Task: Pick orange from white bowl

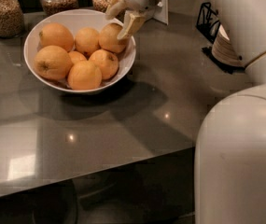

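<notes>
The white bowl stands on the grey table at the back left and holds several oranges. The orange nearest the gripper lies at the bowl's far right side, against the rim. My gripper hangs over that rim, just above this orange. Its two tan fingers are spread apart and hold nothing. One finger points down at the orange's right shoulder; the other is above the bowl's far edge. A larger orange lies at the front left.
Three glass jars stand along the back edge behind the bowl. A stack of small white plates sits in a black rack at the right. My white arm and body fill the right side. The table's front edge runs across the lower part.
</notes>
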